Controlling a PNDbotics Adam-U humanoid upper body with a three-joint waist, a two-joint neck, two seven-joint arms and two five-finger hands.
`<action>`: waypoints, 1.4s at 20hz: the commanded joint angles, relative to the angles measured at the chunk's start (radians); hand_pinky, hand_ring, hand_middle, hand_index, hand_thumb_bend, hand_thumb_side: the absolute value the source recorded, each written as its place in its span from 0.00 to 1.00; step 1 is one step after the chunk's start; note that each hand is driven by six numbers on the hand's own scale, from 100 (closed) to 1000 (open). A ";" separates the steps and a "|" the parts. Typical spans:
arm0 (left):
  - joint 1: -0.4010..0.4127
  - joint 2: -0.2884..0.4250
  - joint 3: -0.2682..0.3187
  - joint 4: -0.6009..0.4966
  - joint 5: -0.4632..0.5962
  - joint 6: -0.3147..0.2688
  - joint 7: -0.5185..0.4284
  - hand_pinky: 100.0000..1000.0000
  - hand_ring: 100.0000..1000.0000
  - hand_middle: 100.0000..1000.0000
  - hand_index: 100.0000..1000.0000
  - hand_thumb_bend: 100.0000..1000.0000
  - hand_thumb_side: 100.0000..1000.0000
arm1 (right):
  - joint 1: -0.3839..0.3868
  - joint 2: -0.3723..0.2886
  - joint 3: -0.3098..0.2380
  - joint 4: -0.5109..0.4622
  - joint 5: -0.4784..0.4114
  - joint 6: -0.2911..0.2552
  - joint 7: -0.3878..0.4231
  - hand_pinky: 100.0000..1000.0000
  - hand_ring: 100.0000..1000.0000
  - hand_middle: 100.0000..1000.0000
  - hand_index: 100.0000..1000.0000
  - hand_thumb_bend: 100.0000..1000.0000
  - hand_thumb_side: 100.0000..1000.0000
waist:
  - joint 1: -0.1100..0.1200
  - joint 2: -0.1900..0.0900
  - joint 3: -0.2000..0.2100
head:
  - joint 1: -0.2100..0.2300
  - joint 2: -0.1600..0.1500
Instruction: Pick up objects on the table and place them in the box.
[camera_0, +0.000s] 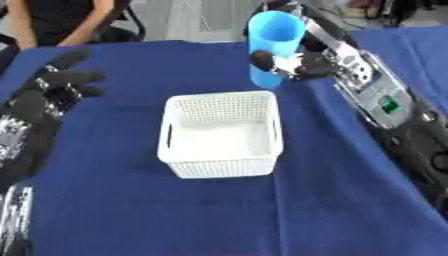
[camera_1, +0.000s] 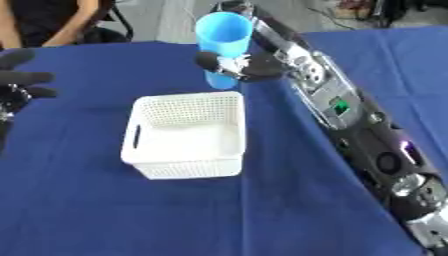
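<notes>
1. Nearest the camera, the blue-covered worktop (camera_0: 131, 210) carries a white perforated basket (camera_0: 221, 134), which holds nothing that shows.
2. Just behind the basket's far right corner, the right hand (camera_0: 302, 64) has its fingers (camera_0: 262, 59) curled round an upright blue cup (camera_0: 273, 40).
3. Left of the basket, well apart from it, the left hand (camera_0: 52, 85) rests with fingers spread wide, holding nothing.

Cup (camera_0: 275, 45) in right hand (camera_0: 302, 64) behind basket (camera_0: 222, 134); left hand (camera_0: 54, 87) left
</notes>
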 joint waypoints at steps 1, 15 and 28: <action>-0.015 0.004 -0.003 -0.007 0.012 -0.001 -0.008 0.76 0.81 0.95 0.81 0.82 0.96 | -0.033 0.013 0.004 0.002 0.012 -0.013 0.007 0.53 0.59 0.57 0.42 0.48 0.58 | 0.000 -0.012 0.006 | -0.017 -0.013; -0.015 0.004 -0.005 -0.010 0.017 0.001 -0.014 0.76 0.81 0.95 0.81 0.82 0.96 | -0.019 0.029 0.062 -0.070 0.090 -0.109 0.085 0.60 0.63 0.60 0.50 0.49 0.68 | -0.005 -0.010 0.008 | -0.012 -0.014; -0.018 0.005 -0.008 -0.011 0.018 0.000 -0.017 0.76 0.81 0.95 0.81 0.82 0.97 | -0.002 0.029 0.078 -0.019 0.325 -0.186 0.156 0.70 0.75 0.86 0.92 0.87 0.58 | -0.003 -0.004 0.006 | -0.013 -0.014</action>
